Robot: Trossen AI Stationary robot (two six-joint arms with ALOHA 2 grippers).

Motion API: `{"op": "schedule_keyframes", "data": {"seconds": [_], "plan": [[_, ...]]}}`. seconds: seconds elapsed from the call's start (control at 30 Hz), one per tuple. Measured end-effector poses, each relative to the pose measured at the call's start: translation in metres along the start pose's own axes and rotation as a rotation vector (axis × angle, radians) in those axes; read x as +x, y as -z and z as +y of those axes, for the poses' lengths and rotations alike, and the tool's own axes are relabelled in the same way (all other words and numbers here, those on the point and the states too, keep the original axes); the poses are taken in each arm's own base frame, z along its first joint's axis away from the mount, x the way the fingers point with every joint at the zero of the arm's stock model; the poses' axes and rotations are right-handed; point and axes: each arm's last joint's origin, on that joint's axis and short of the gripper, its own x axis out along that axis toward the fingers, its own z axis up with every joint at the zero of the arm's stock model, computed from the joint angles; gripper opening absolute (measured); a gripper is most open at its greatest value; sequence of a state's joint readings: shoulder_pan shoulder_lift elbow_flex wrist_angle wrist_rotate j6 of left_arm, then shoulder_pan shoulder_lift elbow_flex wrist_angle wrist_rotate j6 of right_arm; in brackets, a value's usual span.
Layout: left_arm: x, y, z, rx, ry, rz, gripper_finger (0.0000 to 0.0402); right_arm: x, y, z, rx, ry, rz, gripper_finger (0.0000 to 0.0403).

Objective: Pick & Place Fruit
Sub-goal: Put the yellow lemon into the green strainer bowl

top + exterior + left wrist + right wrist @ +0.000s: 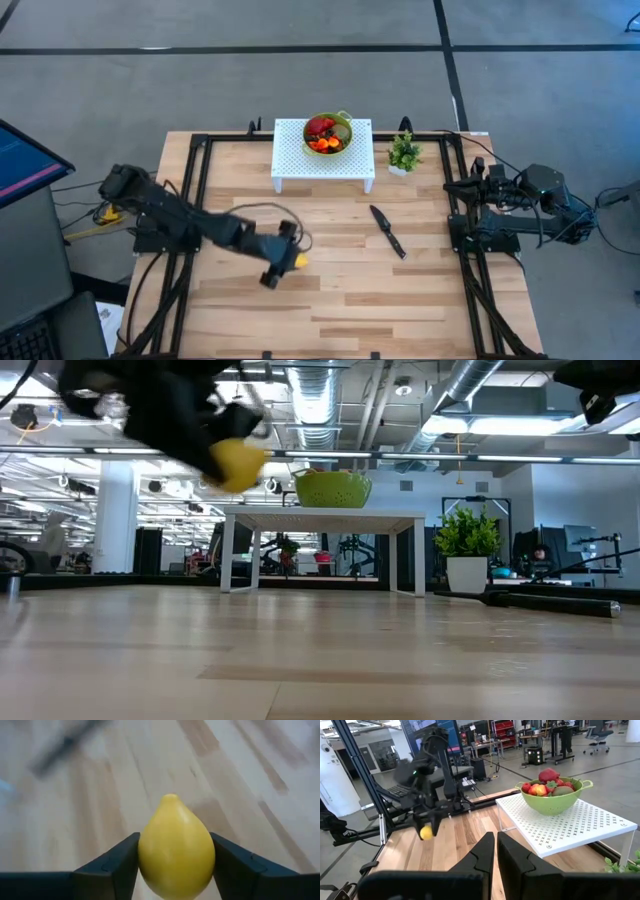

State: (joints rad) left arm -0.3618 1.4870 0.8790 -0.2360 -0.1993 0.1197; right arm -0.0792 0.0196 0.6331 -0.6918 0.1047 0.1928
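Left claw (176, 865) grips one yellow lemon (176, 854) above table (340, 290).

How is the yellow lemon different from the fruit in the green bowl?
The lemon is alone, gripped between the left gripper's fingers above the wooden table; the fruit lies piled together in the green bowl on the white stand. The lemon is plain yellow; the piled fruit is mostly red and orange, with one greenish piece. Both are toy-like fruit.
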Motion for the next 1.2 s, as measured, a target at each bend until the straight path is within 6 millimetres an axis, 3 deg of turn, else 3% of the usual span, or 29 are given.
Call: {"op": "schedule_keyframes", "data": {"seconds": [0.2, 0.37, 0.53, 0.7, 0.87, 1.07, 1.2], "plan": [[0.0, -0.011, 0.042, 0.145, -0.083, -0.153, 0.0226, 0.0, 0.0, 0.0, 0.0, 0.0, -0.001, 0.0017], [0.002, -0.005, 0.068, 0.354, -0.17, -0.115, 0.0197, 0.0, 0.0, 0.0, 0.0, 0.0, 0.0, 0.0017], [0.0, -0.003, 0.092, 0.34, -0.213, -0.124, 0.0163, 0.0, 0.0, 0.0, 0.0, 0.0, -0.001, 0.0017], [0.001, -0.01, 0.097, 0.315, -0.175, -0.239, 0.0143, 0.0, 0.0, 0.0, 0.0, 0.0, 0.0, 0.0017], [0.02, -0.026, 0.096, 0.065, -0.186, -0.445, 0.0142, 0.0, 0.0, 0.0, 0.0, 0.0, 0.0, 0.0017], [0.049, -0.029, 0.088, 0.025, -0.255, -0.455, 0.0185, 0.0, 0.0, 0.0, 0.0, 0.0, -0.001, 0.0017], [0.041, -0.033, 0.089, -0.082, -0.253, -0.493, 0.0212, 0.0, 0.0, 0.0, 0.0, 0.0, 0.0, 0.0017]]}}
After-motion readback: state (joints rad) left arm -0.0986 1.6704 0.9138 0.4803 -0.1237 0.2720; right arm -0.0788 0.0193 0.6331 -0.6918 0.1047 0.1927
